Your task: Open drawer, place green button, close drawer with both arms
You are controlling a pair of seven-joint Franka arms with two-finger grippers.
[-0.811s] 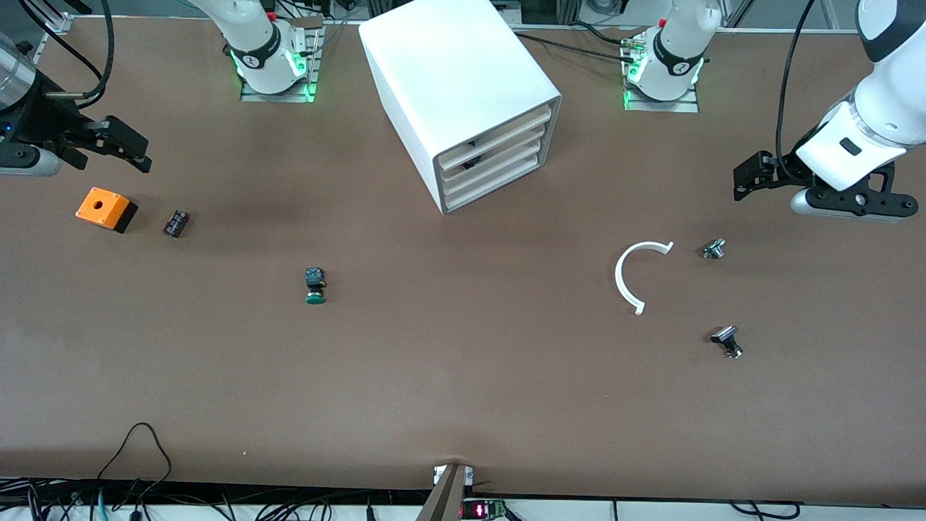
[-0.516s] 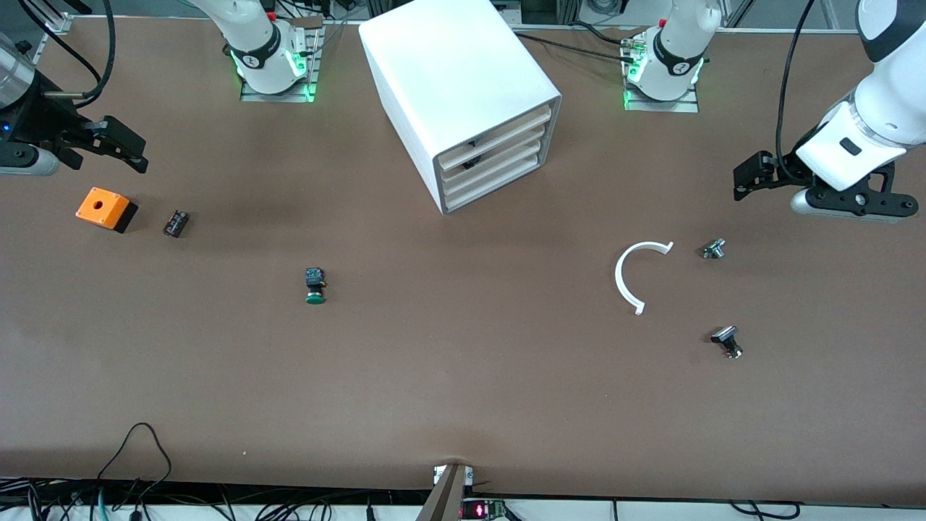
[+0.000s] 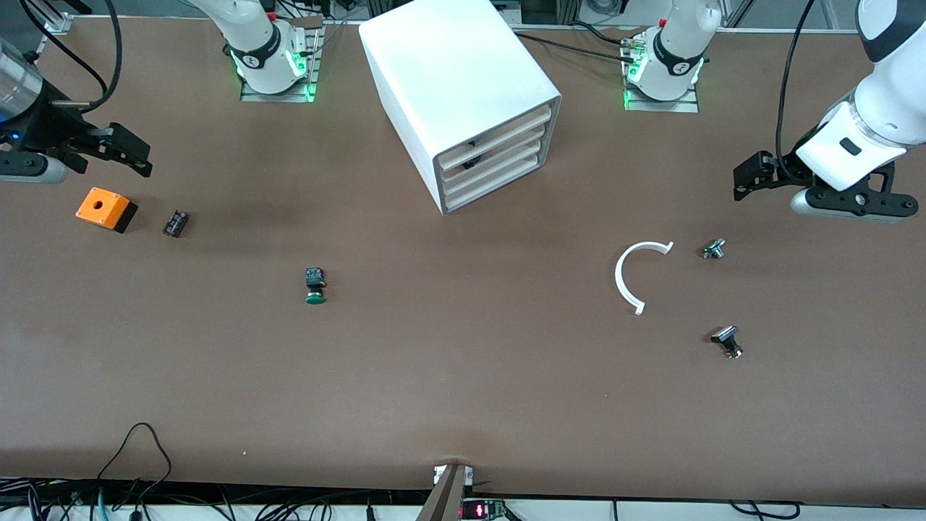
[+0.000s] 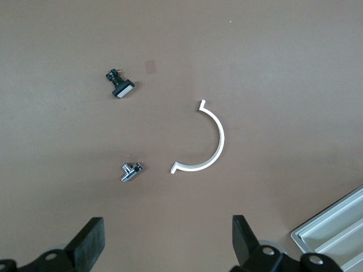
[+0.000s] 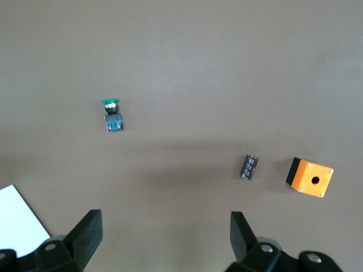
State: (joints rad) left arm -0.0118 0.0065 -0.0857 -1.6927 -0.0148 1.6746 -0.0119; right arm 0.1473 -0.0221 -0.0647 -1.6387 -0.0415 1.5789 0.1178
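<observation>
Nothing of the task is begun yet, as far as I can judge: all drawers of the white cabinet [image 3: 463, 94] sit closed, and the drawer [image 3: 499, 139] to be opened shows only its pale beige front strip. The cabinet stands at the middle of the desk [image 3: 463, 391] edge where the robot bases are, with its front turned at an angle toward the left arm's end.

The button [image 3: 315, 285] lies alone on the open desk, nearer to the front camera than the cabinet and a little toward the right arm's end. It rests on its side, and the green cap points to the camera edge.

The right pincer [image 3: 134, 155] hangs over the desk at the right arm's end, empty, with its fingers spread wide, as the right wrist view shows. The left pincer [image 3: 739, 182] hangs over the left arm's end, also empty and wide open. I think both are held high and apart so that the wrist cameras can see the whole working area.

Around them lie other parts. An orange box [image 3: 105, 208] with a hole and a small dark component [image 3: 176, 223] are near the right pincer. A white curved strip [image 3: 636, 275] and two small knobbed parts [image 3: 713, 249] [image 3: 728, 341] lie near the left pincer. None of them stands between the button and the cabinet, so the way looks free.
</observation>
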